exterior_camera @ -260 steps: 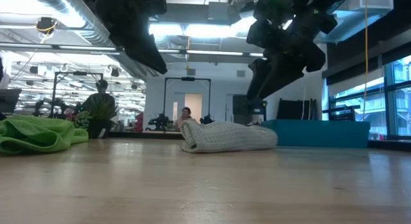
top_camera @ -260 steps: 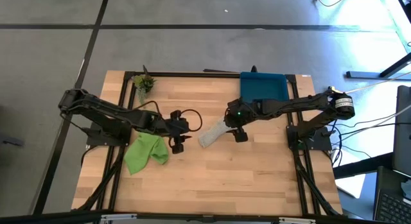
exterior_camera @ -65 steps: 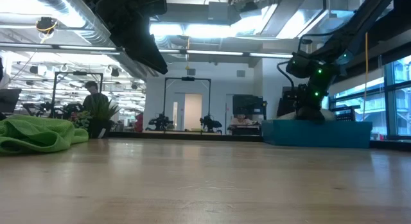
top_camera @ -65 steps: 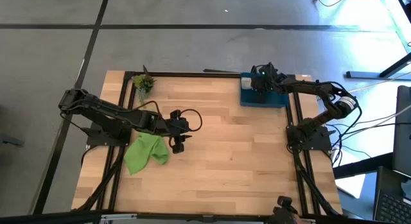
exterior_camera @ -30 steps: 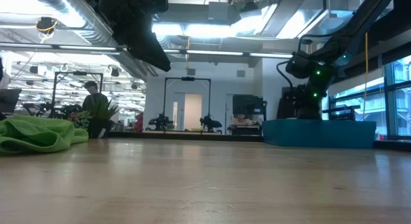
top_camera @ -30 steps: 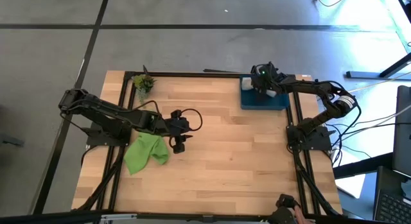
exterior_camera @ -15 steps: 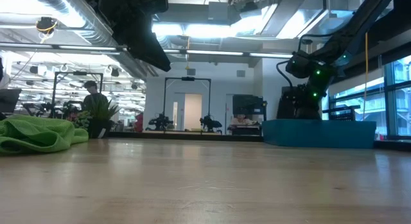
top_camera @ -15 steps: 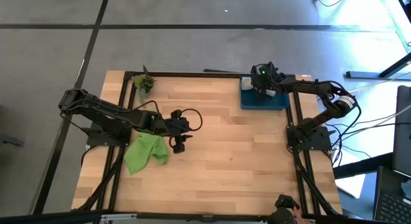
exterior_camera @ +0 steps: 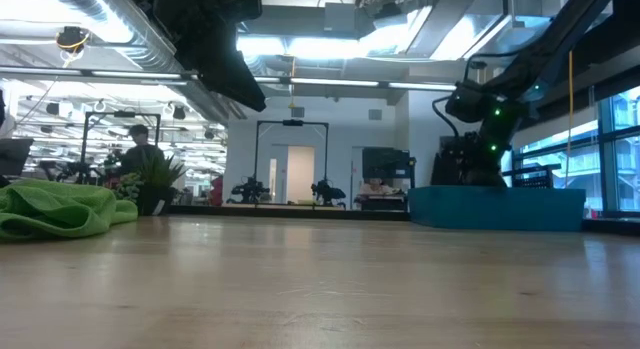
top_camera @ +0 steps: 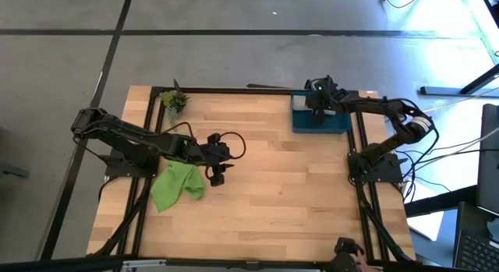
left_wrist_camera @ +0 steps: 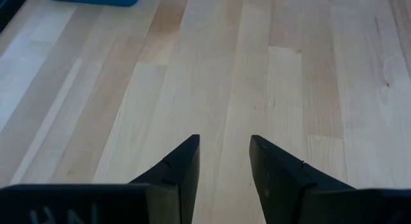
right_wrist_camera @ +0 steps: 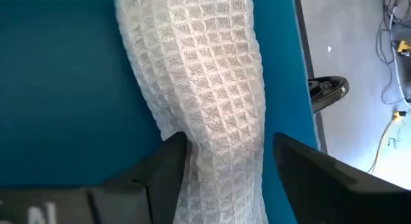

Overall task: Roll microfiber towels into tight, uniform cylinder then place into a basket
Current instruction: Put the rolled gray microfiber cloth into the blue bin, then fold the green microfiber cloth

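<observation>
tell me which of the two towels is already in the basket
The grey towel: it lies rolled in the blue basket between the right gripper's fingers. The green towel lies unrolled on the table.

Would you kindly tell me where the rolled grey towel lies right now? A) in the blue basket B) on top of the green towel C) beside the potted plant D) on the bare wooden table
A: the grey towel lies on the basket floor, between the right claw fingers.
</observation>
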Robot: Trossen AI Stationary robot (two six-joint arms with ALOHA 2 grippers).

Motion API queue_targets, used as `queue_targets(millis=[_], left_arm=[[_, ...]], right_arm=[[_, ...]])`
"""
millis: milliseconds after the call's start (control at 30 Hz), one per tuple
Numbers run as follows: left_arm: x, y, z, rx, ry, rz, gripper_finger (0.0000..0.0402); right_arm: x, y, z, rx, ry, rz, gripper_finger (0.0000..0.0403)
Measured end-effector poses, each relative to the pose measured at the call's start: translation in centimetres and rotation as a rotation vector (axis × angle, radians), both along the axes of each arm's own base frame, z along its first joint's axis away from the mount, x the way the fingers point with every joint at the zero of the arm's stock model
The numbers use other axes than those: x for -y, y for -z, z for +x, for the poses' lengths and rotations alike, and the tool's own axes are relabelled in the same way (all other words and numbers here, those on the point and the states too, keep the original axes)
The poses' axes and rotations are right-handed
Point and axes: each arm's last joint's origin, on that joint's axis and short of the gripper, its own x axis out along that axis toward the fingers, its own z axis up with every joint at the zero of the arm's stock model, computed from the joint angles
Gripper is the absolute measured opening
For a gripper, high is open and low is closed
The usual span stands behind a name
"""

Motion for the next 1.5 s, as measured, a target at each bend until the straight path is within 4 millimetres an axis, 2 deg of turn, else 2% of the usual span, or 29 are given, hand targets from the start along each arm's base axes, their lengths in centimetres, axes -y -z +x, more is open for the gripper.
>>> queue_targets(millis=[167, 400, 533, 667, 833, 1033, 1200, 1333, 1500], left_arm=[[0.0, 0.0, 0.0, 0.0, 0.0, 0.0, 0.0125], [0.0, 0.0, 0.0, 0.004, -0.023, -0.024, 0.0125], [0.1, 0.1, -0.2, -0.012, -0.049, -0.091, 0.0125], [0.8, -0.4, -1.0, -0.024, -0.047, -0.197, 0.0125], [2.5, -1.1, -2.3, -0.012, -0.098, -0.267, 0.0125], [4.9, -0.6, -3.9, -0.081, -0.171, -0.321, 0.0125], [6.6, -0.2, -5.2, -0.138, -0.22, -0.387, 0.0125], [7.7, 0.2, -6.4, -0.198, -0.314, -0.454, 0.0125], [8.4, 0.9, -8.6, -0.286, -0.503, -0.464, 0.0125]], right_arm=[[-0.5, -1.0, -0.1, 0.061, -0.044, 0.023, 0.0232], [-1.0, -3.0, -0.5, 0.111, -0.042, -0.04, 0.0232], [-2.2, -4.6, -0.2, 0.226, -0.067, -0.028, 0.0232], [-4.8, -5.7, 1.3, 0.36, -0.227, 0.088, 0.0232], [-8.7, -6.1, 4.2, 0.409, -0.426, 0.165, 0.0232], [-13.9, -6.8, 7.3, 0.488, -0.639, 0.193, 0.0232], [-18.2, -7.6, 9.2, 0.596, -0.809, 0.211, 0.0232], [-21.0, -7.3, 10.5, 0.645, -0.908, 0.24, 0.0232], [-23.0, -6.4, 11.7, 0.676, -0.947, 0.289, 0.0232]])
